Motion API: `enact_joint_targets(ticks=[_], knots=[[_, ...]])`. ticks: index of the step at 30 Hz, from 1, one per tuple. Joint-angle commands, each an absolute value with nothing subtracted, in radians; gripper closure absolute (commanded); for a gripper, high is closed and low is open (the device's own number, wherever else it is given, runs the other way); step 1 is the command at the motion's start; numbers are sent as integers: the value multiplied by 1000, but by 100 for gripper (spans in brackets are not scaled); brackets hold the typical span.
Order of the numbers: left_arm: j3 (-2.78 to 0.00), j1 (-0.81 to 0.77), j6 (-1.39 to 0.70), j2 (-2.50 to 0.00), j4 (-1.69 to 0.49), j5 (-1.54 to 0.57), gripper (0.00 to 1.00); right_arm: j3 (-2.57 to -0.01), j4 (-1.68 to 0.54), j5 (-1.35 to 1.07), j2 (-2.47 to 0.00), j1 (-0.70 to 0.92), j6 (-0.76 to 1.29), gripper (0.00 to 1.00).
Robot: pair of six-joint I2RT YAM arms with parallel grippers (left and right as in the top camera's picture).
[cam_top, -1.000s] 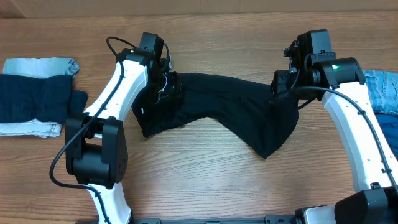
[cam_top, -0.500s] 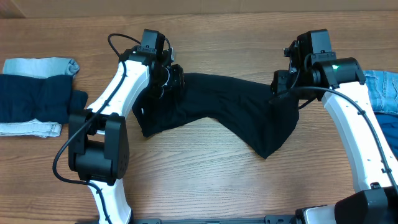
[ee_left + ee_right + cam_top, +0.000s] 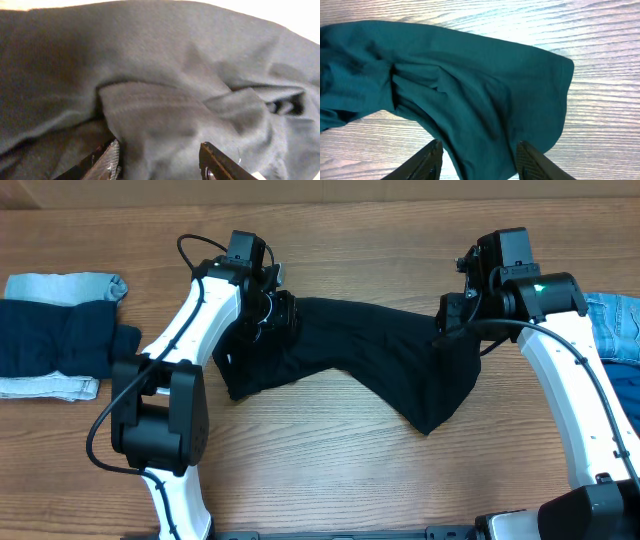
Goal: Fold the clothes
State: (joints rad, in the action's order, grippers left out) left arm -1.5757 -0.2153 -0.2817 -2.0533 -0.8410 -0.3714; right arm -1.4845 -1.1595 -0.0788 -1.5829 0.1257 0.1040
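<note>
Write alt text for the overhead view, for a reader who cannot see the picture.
A black garment sags across a wooden table, its ends beneath the left gripper and the right gripper of two white robot arms. Folded navy and pale denim clothes lie far left; blue denim shows at the right edge.

Front: the bare wooden tabletop (image 3: 330, 480) lies open between the two arm bases.
Middle: the large black cloth garment (image 3: 370, 355) stretches from the left hand (image 3: 272, 312) to the right hand (image 3: 450, 320), barring a low pass.
Left: the white left arm (image 3: 190, 330) slants across; a narrow bare gap separates it from the folded dark navy and pale denim stack (image 3: 55, 345).
Right edge: the light-blue denim piece (image 3: 615, 320) lies beyond the white right arm (image 3: 560, 360).
Back: a bare wood strip.
</note>
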Motion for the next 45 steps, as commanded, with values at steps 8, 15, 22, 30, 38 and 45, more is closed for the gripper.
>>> enact_joint_targets(ticks=[8,15,22,30,38,45], knots=[[-1584,-216,-303,-2188,-733,-472,57,-1491,-1156,-80,-1570,123,105,49],[-1587,-215,-295,-2094,-720,-440,60,-1491,-1153,-81,-1570,123,105,48],[-1587,-214,-295,-2049,-737,-385,90,-1491,-1153,-81,-1570,123,105,48],[-1719,-188,-247,-2002,-860,-381,96,-1491,-1153,-81,-1570,123,105,45],[-1864,-98,-186,-1843,-989,-357,96,-1491,-1190,-85,-1619,123,162,45],[-1864,-98,-152,-1803,-985,-296,96,-1339,-1128,-338,-1728,134,35,50]])
